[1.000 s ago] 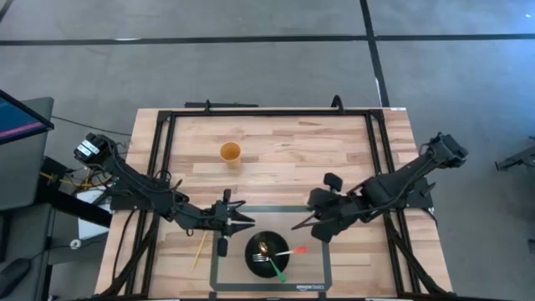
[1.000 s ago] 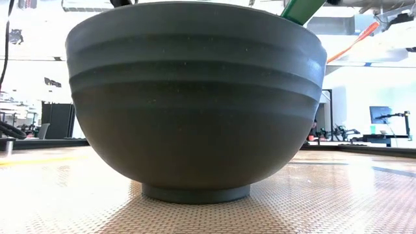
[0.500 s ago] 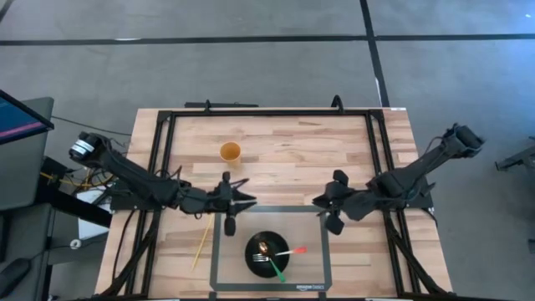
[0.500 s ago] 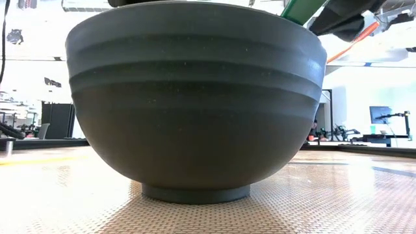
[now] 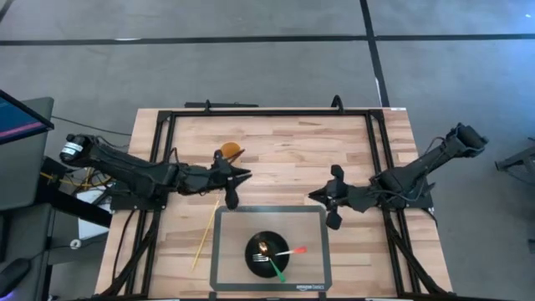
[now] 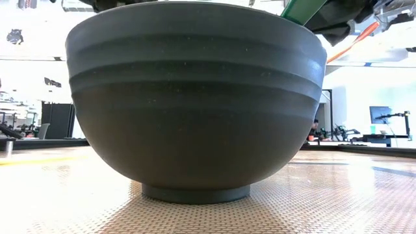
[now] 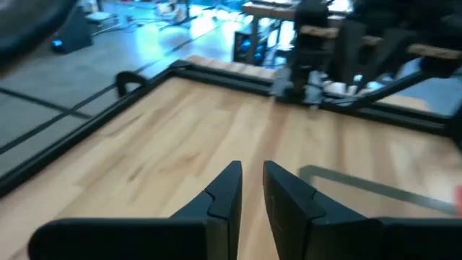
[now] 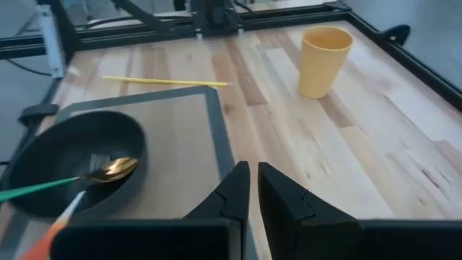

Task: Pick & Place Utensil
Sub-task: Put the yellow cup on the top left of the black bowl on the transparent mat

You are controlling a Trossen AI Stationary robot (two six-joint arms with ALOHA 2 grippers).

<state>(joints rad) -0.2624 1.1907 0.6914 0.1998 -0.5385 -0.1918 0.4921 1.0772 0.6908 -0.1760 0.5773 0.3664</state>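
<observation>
A dark bowl stands on a grey mat near the table's near edge and fills the low view. Two utensils lean in it: a green-handled gold spoon and an orange-handled fork. A thin yellow stick lies flat on the wood, left of the mat. My left gripper hovers past the mat's far left corner, fingers slightly open and holding nothing. My right gripper hovers at the mat's far right corner, shut and holding nothing.
An orange cup stands upright on the wood just behind my left arm; the right wrist view shows it too. A black frame runs around the table's work area. Bare wood lies between the two grippers.
Both grippers have drawn back from the bowl toward the table's far edge. The left one moved up beside the cup, and the right one shifted a little and turned. The bowl, the utensils and the yellow stick have stayed put.
</observation>
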